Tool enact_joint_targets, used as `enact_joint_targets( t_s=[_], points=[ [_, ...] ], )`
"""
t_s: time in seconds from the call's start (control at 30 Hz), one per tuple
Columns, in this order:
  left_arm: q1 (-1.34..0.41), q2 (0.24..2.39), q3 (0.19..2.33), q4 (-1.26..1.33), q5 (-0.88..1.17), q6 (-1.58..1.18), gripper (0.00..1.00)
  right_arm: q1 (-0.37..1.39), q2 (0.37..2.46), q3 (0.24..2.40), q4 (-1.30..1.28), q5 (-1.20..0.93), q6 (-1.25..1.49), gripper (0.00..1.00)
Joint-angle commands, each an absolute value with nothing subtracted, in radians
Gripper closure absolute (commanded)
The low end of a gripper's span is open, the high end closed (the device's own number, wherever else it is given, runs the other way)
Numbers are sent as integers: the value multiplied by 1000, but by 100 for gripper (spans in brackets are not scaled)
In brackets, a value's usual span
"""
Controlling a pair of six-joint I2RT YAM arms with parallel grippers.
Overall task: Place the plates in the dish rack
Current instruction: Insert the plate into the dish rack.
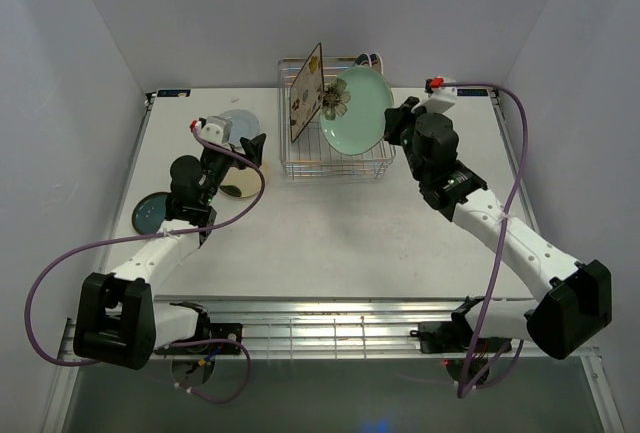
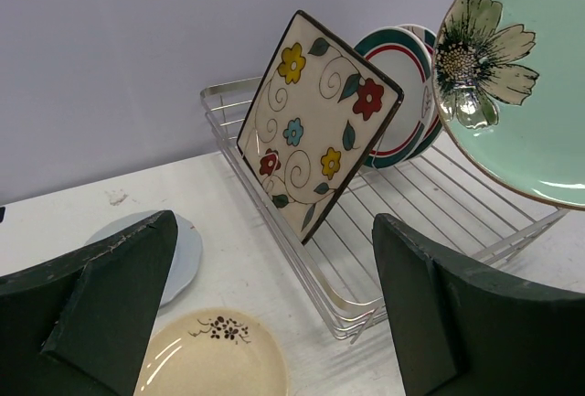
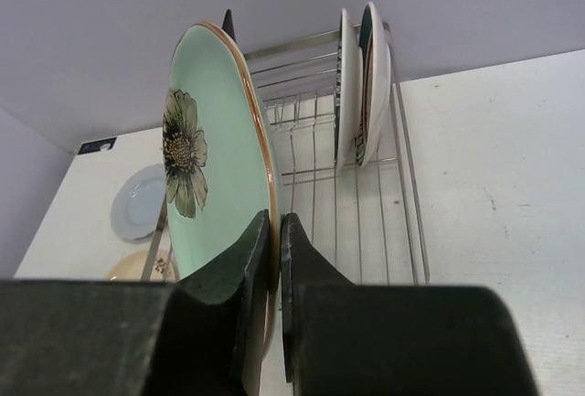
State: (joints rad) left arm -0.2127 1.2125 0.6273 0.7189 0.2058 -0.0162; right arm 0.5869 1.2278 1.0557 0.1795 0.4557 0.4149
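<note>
Right gripper (image 3: 276,236) pinches green plate (image 3: 215,172)

A: Work surface?
B: White table (image 1: 330,243), matte, with faint scuffs.

A: Enclosure?
B: Plain pale-grey panels on three sides: back wall (image 1: 300,13), left wall (image 1: 60,103) and right wall (image 1: 590,83), all meeting the table edges.

A: Near edge?
B: Metal rail (image 1: 330,328) across the full width, carrying bright reflections. Grey surface (image 1: 400,403) lies below it.

A: Markings?
B: Small blue label (image 1: 172,92) at the far left corner.
</note>
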Motion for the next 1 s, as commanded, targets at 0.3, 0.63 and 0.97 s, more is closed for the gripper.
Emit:
enact_joint_targets(
  t_s=[0.3,0.63,0.97],
  points=[
    [-218,1201,618,733,209,-11,2,584,1341,1316,304,623,281,92],
    [-218,1206,621,735,209,-11,2,584,1439,1443,287,692,189,92],
    [-218,1207,621,735,204,-11,2,586,1661,1702,216,768,106,92]
  ],
)
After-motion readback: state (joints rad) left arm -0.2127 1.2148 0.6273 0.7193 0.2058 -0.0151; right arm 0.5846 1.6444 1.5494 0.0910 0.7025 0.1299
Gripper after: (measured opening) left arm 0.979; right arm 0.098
